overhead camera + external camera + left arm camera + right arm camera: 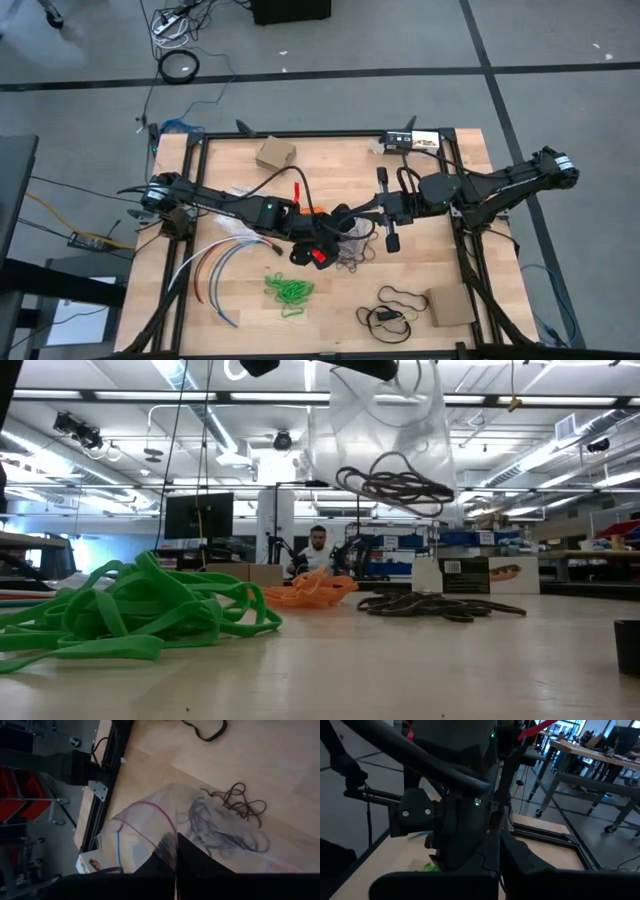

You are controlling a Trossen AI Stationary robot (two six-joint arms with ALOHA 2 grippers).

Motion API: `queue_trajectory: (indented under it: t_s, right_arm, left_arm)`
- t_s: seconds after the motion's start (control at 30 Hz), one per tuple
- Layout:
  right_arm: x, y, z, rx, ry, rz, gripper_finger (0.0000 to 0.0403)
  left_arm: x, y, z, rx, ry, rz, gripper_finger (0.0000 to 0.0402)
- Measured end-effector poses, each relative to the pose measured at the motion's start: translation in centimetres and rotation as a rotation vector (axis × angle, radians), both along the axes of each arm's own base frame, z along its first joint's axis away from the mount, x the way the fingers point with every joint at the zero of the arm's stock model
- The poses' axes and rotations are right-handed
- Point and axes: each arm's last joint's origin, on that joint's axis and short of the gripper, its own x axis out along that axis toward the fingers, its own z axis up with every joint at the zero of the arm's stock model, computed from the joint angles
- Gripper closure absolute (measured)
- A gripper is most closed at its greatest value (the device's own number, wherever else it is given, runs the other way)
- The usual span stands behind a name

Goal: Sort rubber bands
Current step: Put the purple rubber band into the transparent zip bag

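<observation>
A clear plastic zip bag (380, 430) hangs above the table with dark rubber bands (395, 482) inside it. On the table lie a green heap (130, 610), an orange heap (310, 590) and loose dark bands (440, 605). In the high view the green heap (288, 290) is near the front edge and the loose dark bands (350, 258) are at mid-table. My left gripper (176, 865) and right gripper (498, 850) are both shut over mid-table, only the left at the bag's top. My left gripper pinches the bag's zip edge (167, 845) between its two fingers. The bag hangs below the fingers, clear of the table, with the dark bands (220, 832) in its lower part. My right gripper is shut above the left gripper, away from the bag's top rim (385, 375). The left arm's body fills the right wrist view.
A big thin black cord loop (395, 300) and a cardboard box (450, 305) lie near the front right. Another box (275, 155) sits at the far side. Long coloured cables (225, 265) curve at the left. A black frame (470, 260) borders the table.
</observation>
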Motion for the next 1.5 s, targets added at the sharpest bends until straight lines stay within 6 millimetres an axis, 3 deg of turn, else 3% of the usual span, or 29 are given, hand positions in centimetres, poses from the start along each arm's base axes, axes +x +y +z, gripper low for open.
queue_trajectory:
  t_s: [0.43,0.57,0.7,0.83,1.17,1.3,1.5]
  right_arm:
    - [-0.3,0.1,-0.8,0.061,0.095,-0.023,0.0403]
    - [-0.2,0.1,-2.6,0.04,0.231,-0.043,0.0403]
    - [-0.2,0.2,-2.4,0.063,0.226,-0.073,0.0403]
    - [0.3,0.5,-3.7,0.048,0.292,-0.072,0.0403]
    - [0.4,0.5,-2.8,0.035,0.217,-0.057,0.0398]
    - [0.4,0.6,-2.9,0.033,0.228,-0.032,0.0361]
    - [0.3,0.5,-2.9,0.035,0.234,-0.053,0.0256]
  left_arm:
    - [-0.2,-0.1,0.9,0.072,-0.03,0.006,0.0401]
    - [-0.8,-0.1,3.1,0.081,-0.13,0.036,0.0401]
    - [-1.2,-0.2,3.2,0.091,-0.12,0.035,0.0401]
    - [-1.6,-0.1,4.1,0.076,-0.158,0.033,0.0401]
    - [-1.6,-0.3,4.0,0.038,-0.146,-0.005,0.0401]
    - [-1.6,-0.3,3.9,0.037,-0.137,-0.008,0.0401]
    - [-1.7,-0.3,3.7,0.022,-0.117,0.005,0.0401]
